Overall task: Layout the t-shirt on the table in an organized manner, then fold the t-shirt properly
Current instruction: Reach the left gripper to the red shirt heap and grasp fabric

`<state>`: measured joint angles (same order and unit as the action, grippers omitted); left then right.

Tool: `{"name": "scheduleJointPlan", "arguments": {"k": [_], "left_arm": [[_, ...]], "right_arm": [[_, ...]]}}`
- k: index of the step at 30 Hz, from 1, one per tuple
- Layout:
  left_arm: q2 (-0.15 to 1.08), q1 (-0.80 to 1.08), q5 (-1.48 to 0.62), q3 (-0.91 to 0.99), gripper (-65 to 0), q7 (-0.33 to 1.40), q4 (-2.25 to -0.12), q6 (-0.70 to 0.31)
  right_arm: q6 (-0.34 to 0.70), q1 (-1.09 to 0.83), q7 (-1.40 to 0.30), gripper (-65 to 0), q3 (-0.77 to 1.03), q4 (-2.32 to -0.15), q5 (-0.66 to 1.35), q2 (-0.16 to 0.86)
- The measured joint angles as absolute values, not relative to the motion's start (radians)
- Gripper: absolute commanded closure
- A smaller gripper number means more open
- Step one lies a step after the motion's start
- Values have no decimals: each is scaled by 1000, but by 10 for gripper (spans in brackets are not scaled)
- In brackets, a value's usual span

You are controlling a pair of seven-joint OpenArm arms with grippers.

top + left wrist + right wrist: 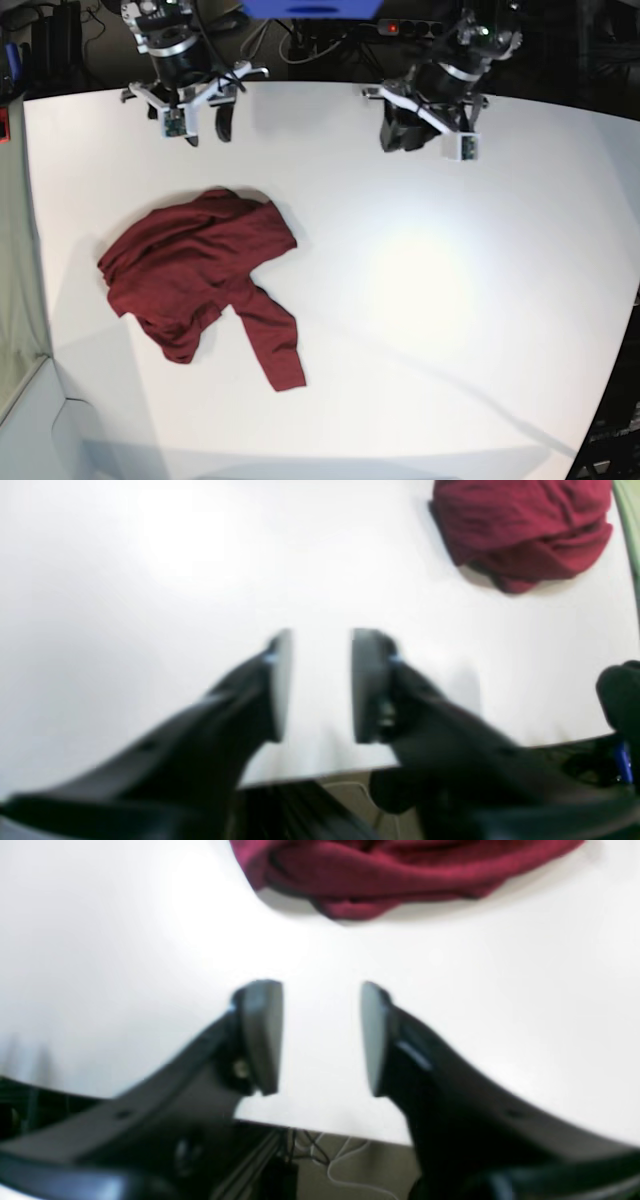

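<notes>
step: layout not begun | crumpled maroon knit t-shirt lies bunched on the smooth white table, nearer the right arm | left gripper parted, empty | right gripper parted, empty, near the cloth | next: likely reach, pinch edges, spread flat

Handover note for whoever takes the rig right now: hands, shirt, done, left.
Left hand: open, empty, above the near table edge.
Right hand: open, empty, closer to the shirt.
T-shirt: crumpled heap on the table, on the right arm's side, one sleeve trailing out. Neither hand touches it.
Done: nothing visible yet.
Left: spread the shirt flat, then fold it.
</notes>
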<state>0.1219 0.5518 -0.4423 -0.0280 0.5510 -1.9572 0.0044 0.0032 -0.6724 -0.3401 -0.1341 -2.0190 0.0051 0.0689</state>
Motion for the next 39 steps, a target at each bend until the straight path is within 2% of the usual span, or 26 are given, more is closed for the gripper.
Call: {"name": "scheduleJointPlan", "arguments": {"k": [2, 4, 10, 16, 23, 27, 35, 37, 39], "left_arm": [[121, 510, -459, -29, -328, 588, -1957, 4], [118, 470, -462, -31, -348, 588, -1957, 3], [118, 303, -459, -108, -349, 583, -1936, 4], [57, 102, -459, -205, -348, 586, -1703, 5], [-4, -15, -456, -265, -348, 587, -1470, 7], [-7, -64, -455, -315, -348, 491, -1389, 9], [-4, -91, -457, -430, -346, 393, -1242, 7], [-9, -98, -458, -434, -313, 384, -1224, 7], [-12, -101, -457, -434, -223, 382, -1213, 7]], "right_arm": [[3, -661, -345, -329, -134, -2019, 5, 73], [3, -652, -340, -330, -133, -2019, 5, 78], [4, -642, -345, -329, -134, -2018, 5, 104], [4, -641, -344, -329, -132, -2017, 5, 102], [3, -625, -377, -329, -128, -2015, 4, 129], [4, -586, -472, -329, -128, -2013, 5, 130], [4, -565, -497, -329, -132, -2014, 5, 130], [4, -558, -483, -329, -131, -2014, 4, 130], [4, -562, -491, -329, -130, -2014, 5, 130]]}}
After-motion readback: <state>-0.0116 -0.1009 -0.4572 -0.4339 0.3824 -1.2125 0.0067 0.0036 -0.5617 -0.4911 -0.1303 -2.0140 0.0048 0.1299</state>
